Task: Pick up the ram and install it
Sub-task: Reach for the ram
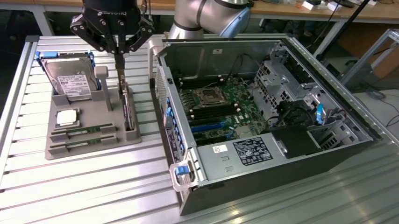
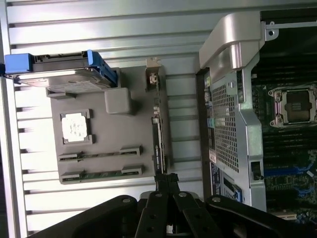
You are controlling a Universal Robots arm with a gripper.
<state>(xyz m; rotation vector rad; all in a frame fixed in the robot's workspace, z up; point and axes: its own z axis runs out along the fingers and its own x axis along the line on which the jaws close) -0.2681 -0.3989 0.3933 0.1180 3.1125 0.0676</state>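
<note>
Pick step, judging by position. End effector [image 1: 119, 70] with fingers pressed together, above the expansion card, which stands on edge in the grey moulded tray [image 1: 87, 112] on the slatted bench [image 1: 93, 186]. It is not pinched. Lifting it out calls for a straight upward pull.

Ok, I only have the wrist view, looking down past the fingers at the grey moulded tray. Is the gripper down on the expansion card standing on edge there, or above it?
Observer: In the exterior view the gripper hangs above the expansion card, fingers shut and empty. Its tips look clear of the top edge of the card, which sits in the grey moulded tray.
Operator: And the memory slots inside the open black computer case?
Observer: The long black slots beside the square processor socket on the green motherboard look empty.
</note>
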